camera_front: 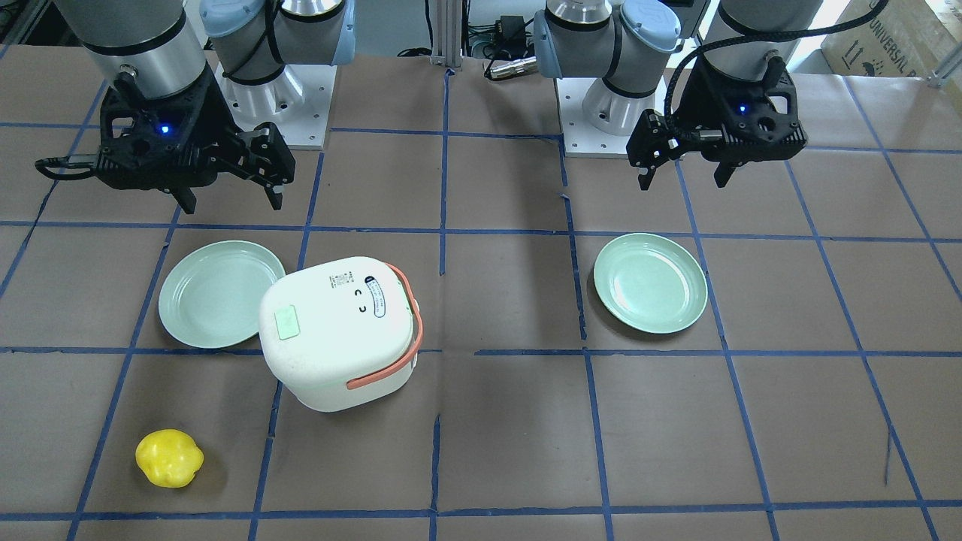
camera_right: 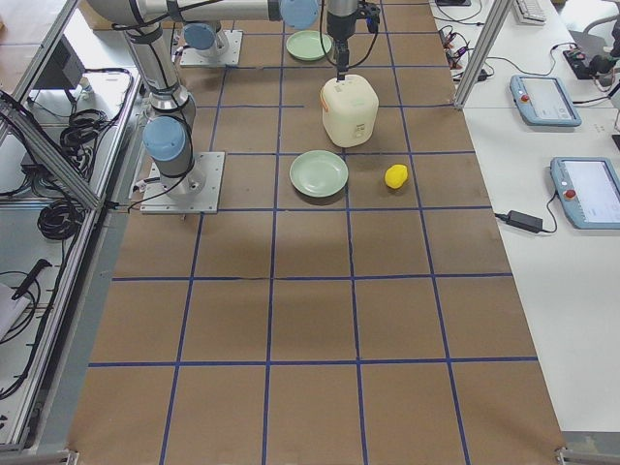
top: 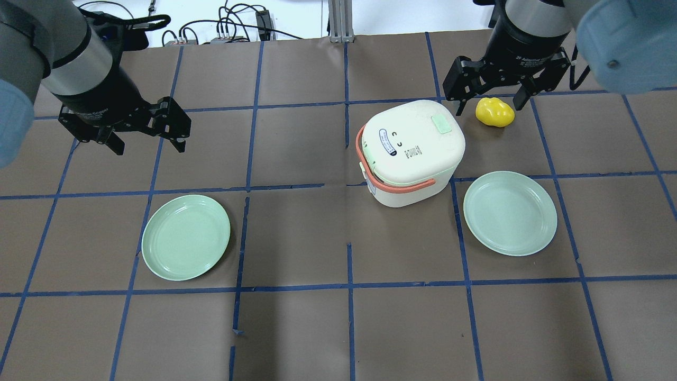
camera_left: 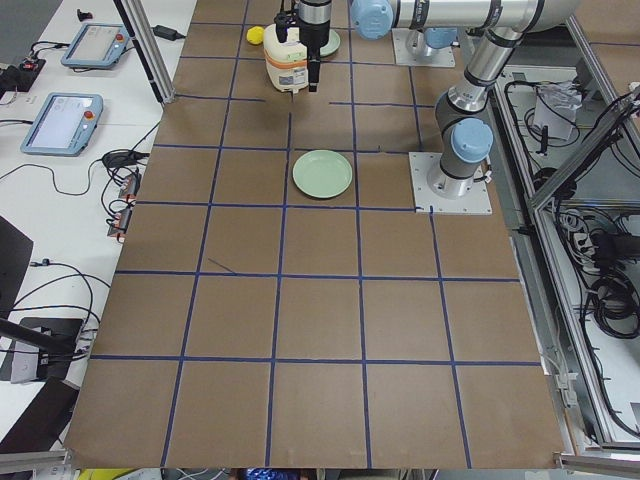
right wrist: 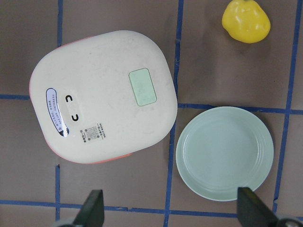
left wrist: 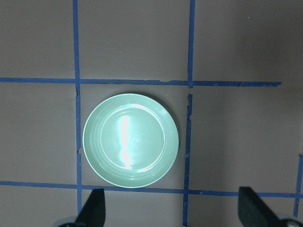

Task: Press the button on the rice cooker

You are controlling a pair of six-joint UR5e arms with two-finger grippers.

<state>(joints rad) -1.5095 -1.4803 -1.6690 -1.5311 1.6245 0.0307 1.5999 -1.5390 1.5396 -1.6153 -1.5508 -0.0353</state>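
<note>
The white rice cooker with an orange handle stands on the table on my right side; it also shows in the overhead view and the right wrist view. A pale green rectangular button sits on its lid and shows in the right wrist view. My right gripper is open and empty, high above the table near the cooker. My left gripper is open and empty, far from the cooker.
A green plate lies right beside the cooker. A second green plate lies under my left gripper's camera. A yellow pepper-like object lies beyond the cooker. Blue tape lines cross the brown table.
</note>
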